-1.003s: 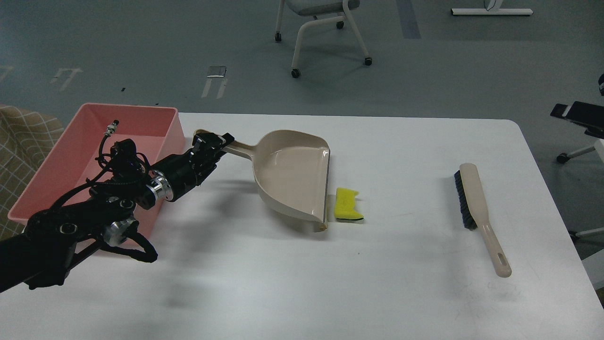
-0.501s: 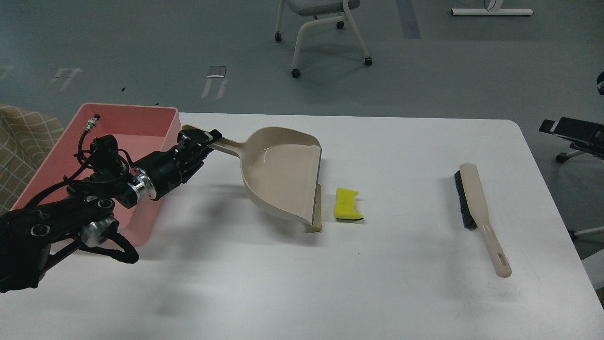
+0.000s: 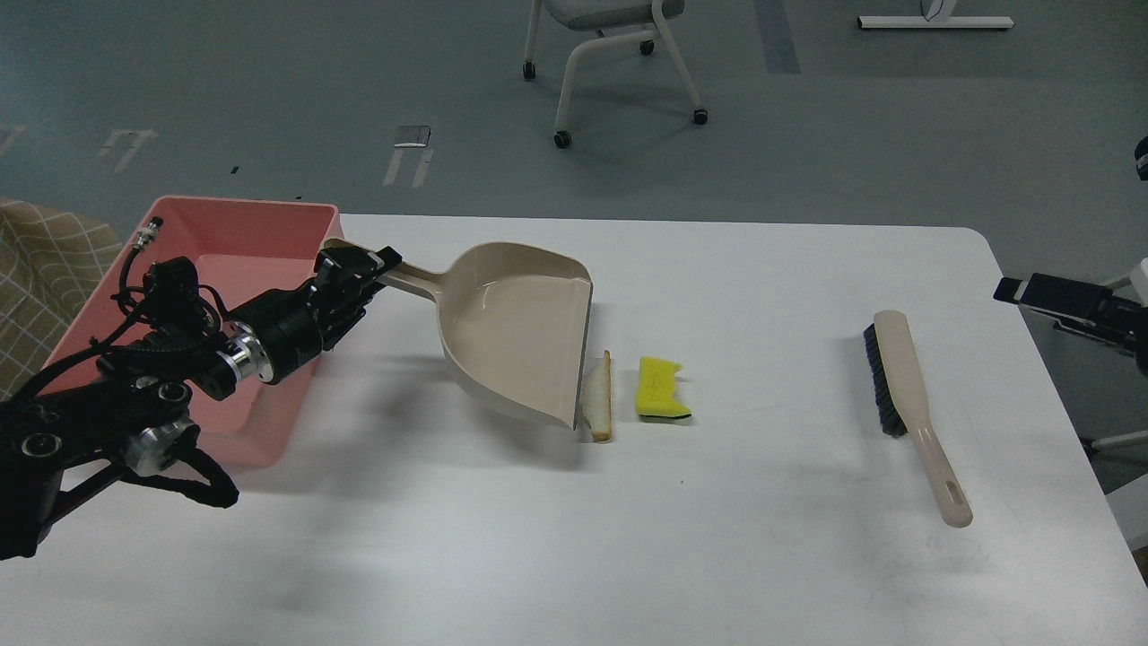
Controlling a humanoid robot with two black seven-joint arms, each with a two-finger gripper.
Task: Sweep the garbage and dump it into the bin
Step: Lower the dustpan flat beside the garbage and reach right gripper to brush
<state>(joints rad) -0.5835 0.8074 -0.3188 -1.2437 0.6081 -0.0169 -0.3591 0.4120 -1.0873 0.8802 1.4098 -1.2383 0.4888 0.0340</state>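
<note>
My left gripper (image 3: 354, 269) is shut on the handle of the beige dustpan (image 3: 511, 327) and holds it tilted just above the white table (image 3: 574, 538). The white bread slice with tan crust (image 3: 599, 405) lies on the table right at the dustpan's front lip. The yellow sponge chunk (image 3: 662, 388) lies just right of the bread. The pink bin (image 3: 233, 247) stands at the table's left edge, behind my left arm. My right gripper (image 3: 1013, 291) shows dark at the right edge, off the table; its fingers cannot be told apart.
A beige hand brush with black bristles (image 3: 908, 386) lies on the right part of the table, handle toward me. A wheeled chair (image 3: 610, 54) stands on the floor beyond the table. A checked cloth (image 3: 45, 260) is left of the bin.
My left gripper has drawn the dustpan to the left, toward the bin, uncovering the bread slice. The right gripper has moved down and left at the right edge. Sponge and brush have not moved.
</note>
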